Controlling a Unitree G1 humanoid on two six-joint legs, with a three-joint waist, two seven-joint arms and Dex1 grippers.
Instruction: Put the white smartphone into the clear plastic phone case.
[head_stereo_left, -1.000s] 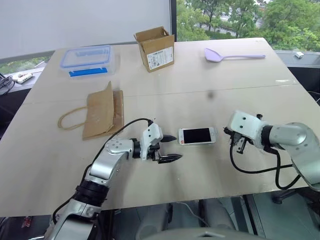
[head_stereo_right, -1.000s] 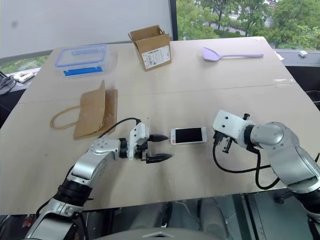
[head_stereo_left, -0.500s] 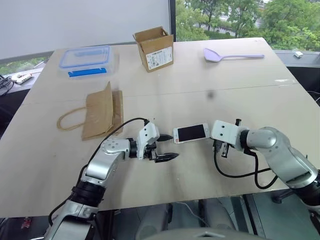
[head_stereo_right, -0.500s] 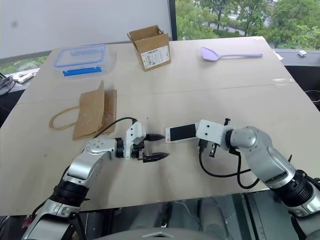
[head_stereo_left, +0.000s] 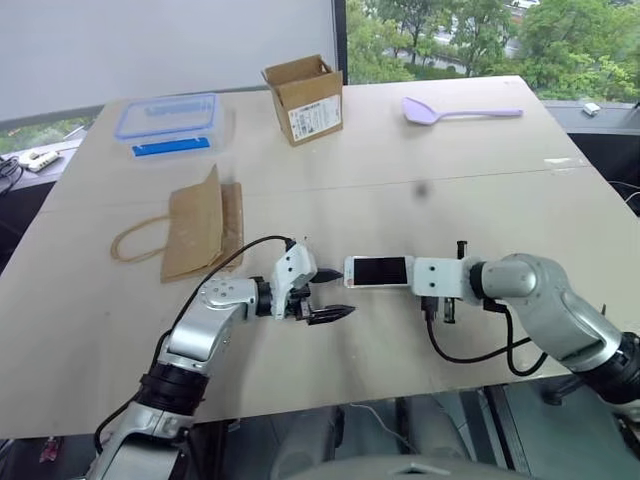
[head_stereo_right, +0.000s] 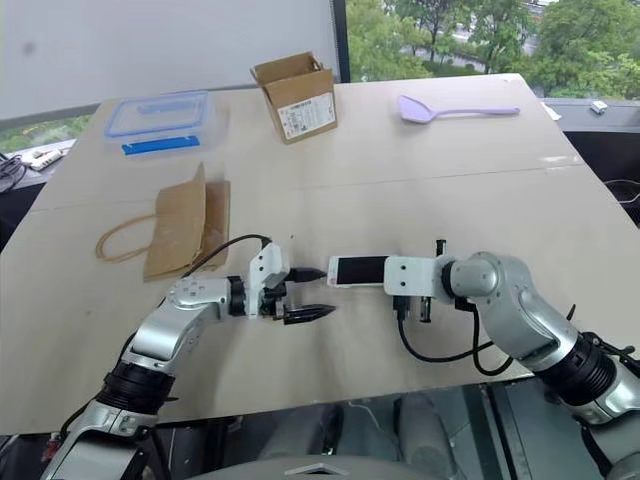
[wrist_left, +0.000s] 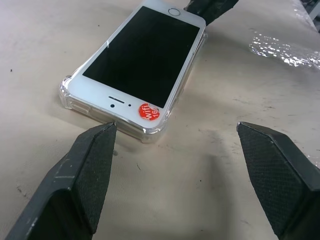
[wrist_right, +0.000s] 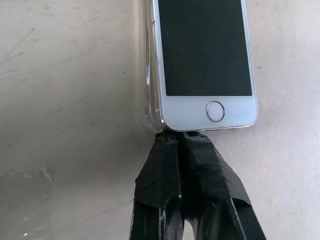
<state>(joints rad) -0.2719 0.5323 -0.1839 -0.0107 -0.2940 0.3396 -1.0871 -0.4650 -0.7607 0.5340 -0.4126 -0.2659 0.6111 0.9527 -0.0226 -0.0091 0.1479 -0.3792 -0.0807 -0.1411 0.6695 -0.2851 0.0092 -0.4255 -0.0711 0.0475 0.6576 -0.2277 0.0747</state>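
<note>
The phone (wrist_left: 142, 57) is slim and white, with a black screen, a round home button at one end and a red round sticker by the other. It lies face up on the clear case (wrist_left: 150, 134), not fully seated, the home-button end sitting proud of the rim, flat on the bench (head_stereo_left: 420, 160) between the two grippers. The right gripper (wrist_right: 181, 137) has its fingers pressed together, tips touching the home-button end. The left gripper (head_stereo_left: 328, 293) is just beside the sticker end, fingers wide apart and holding nothing. Farther back stand an open cardboard box (head_stereo_left: 304, 97) and a lidded clear box (head_stereo_left: 168, 118).
</note>
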